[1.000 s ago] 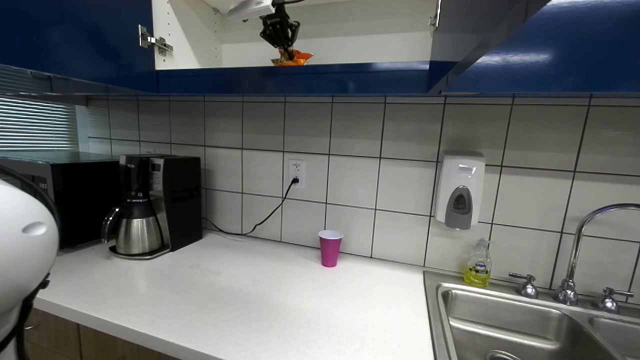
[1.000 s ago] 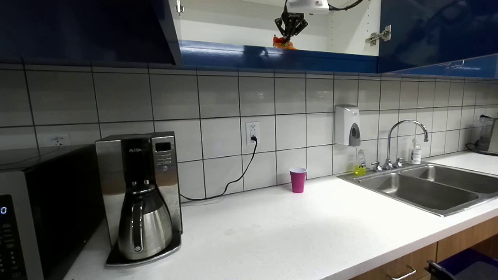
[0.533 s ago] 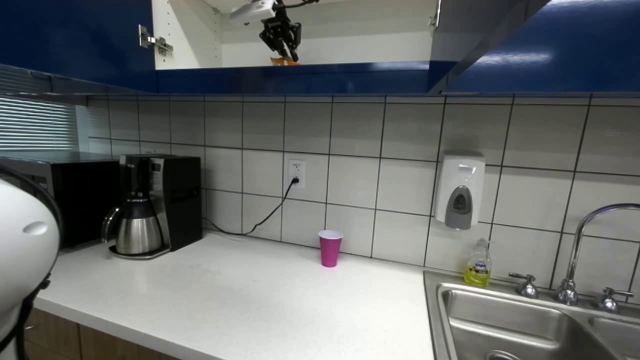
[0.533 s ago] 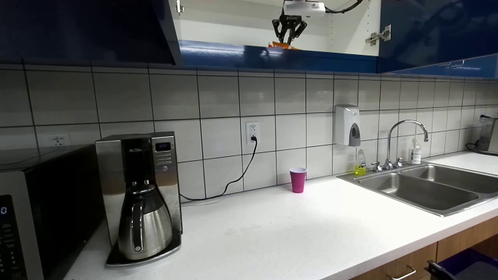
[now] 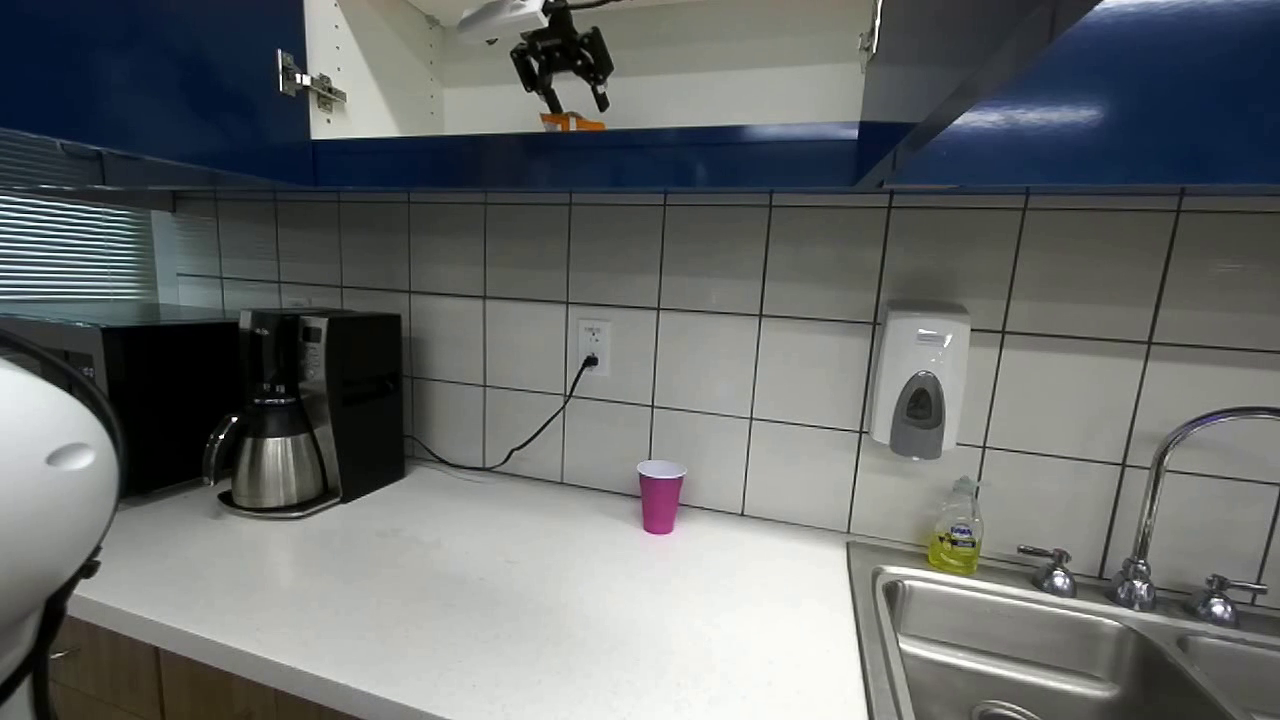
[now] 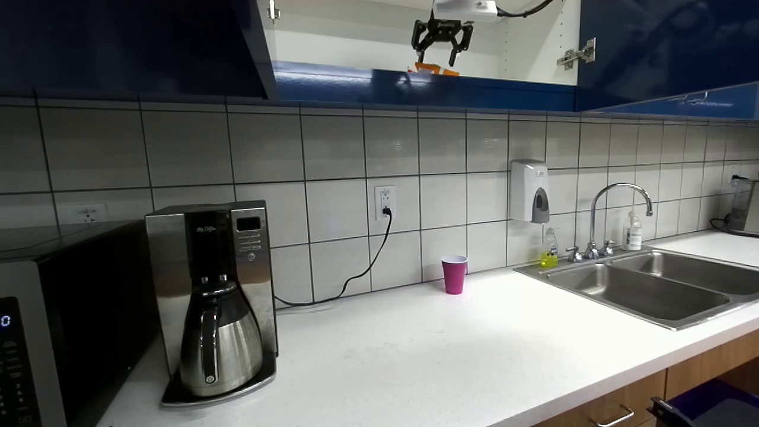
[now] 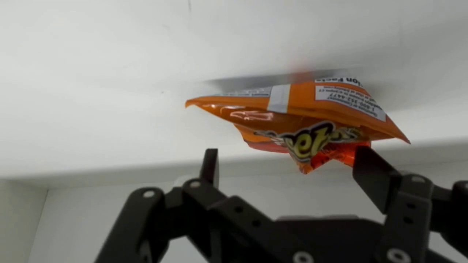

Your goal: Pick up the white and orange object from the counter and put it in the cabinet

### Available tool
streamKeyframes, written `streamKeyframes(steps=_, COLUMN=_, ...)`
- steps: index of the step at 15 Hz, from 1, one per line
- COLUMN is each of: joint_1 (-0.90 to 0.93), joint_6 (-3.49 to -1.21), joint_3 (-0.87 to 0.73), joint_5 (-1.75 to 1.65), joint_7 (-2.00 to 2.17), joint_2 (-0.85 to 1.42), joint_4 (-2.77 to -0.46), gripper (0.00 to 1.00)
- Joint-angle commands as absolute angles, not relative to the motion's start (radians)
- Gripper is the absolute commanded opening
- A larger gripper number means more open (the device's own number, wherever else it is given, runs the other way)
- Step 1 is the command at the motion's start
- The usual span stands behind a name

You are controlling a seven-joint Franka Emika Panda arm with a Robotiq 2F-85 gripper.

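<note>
The white and orange object is a shiny orange snack bag (image 7: 252, 113) with white label patches. It rests on the white floor of the open cabinet (image 5: 590, 160), just behind the blue front edge. That edge hides the lower part of the bag (image 6: 436, 69) in both exterior views. Directly over it is my gripper (image 6: 437, 60), inside the cabinet with its jaws spread wide and nothing held. In the wrist view, the bag lies beyond the gripper (image 7: 286, 155), and the right finger (image 7: 373, 175) overlaps a red corner of it. Whether they touch I cannot tell.
Blue cabinet doors (image 5: 150, 90) flank the opening on both sides, with a metal hinge (image 6: 578, 54) at one edge. Below, the white counter (image 5: 500, 600) holds a pink cup (image 5: 660, 500), a coffee maker (image 6: 213, 296) and a microwave (image 6: 77, 308). A sink (image 6: 640, 290) adjoins the counter.
My gripper has gone from shut on the bag to wide open. The bag has dropped slightly onto the cabinet floor and sits lower behind the front edge.
</note>
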State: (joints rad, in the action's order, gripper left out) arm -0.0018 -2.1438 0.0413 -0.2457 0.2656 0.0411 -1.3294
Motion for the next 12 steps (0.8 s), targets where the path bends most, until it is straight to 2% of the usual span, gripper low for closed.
streamKeyframes(steps=1, joint_1=-0.002, joint_6=-2.117, joint_3=0.041, joint_5=-0.243, joint_7=0.276, joint_2=0.005, joint_4=-1.347, gripper=1.00)
streamKeyframes(steps=12, joint_1=0.000, joint_6=-2.135, joint_3=0.038, joint_5=-0.210, joint_7=0.247, joint_2=-0.155, joint_4=-1.517, gripper=1.00)
